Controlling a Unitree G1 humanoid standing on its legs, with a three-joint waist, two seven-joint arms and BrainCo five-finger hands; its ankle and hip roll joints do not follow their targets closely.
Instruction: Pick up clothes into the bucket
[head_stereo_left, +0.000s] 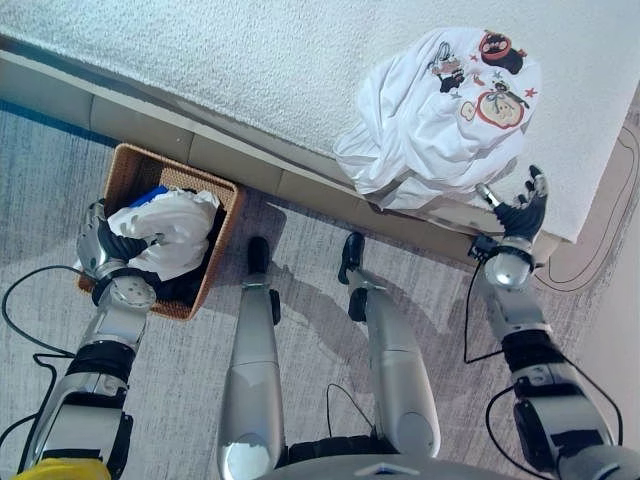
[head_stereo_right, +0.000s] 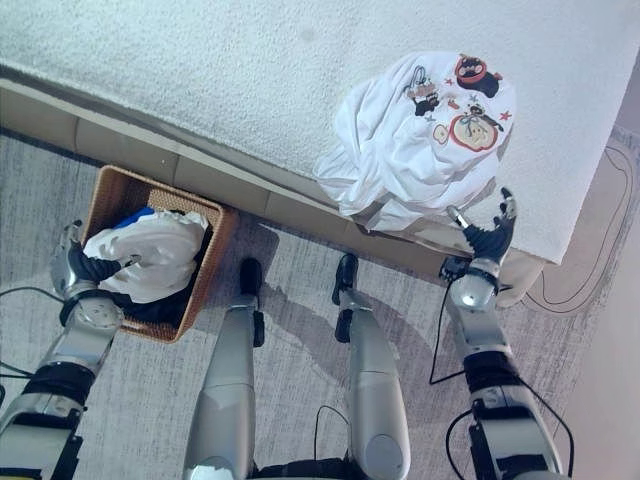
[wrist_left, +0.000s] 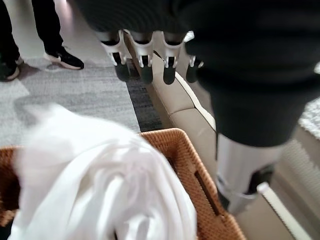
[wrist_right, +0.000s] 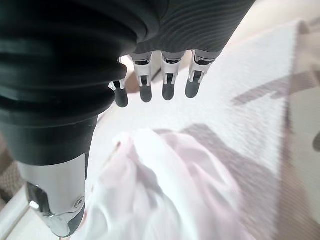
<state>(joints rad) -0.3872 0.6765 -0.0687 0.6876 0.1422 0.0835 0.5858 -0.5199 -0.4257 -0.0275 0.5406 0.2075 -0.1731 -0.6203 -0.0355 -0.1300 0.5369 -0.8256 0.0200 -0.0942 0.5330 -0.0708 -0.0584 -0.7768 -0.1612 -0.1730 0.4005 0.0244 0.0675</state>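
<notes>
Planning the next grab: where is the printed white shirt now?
The shirt lies bunched on the bed's edge, robot's right side, just beyond the right hand.

One woven basket (head_stereo_left: 214, 262) stands on the floor, holding one white garment (head_stereo_left: 172, 232) and one blue item (head_stereo_left: 150, 194) (mostly hidden beneath). One white printed shirt (head_stereo_left: 440, 115) lies on the bed (head_stereo_left: 250, 60), and two shoes (wrist_left: 62, 57) of a person show.
</notes>
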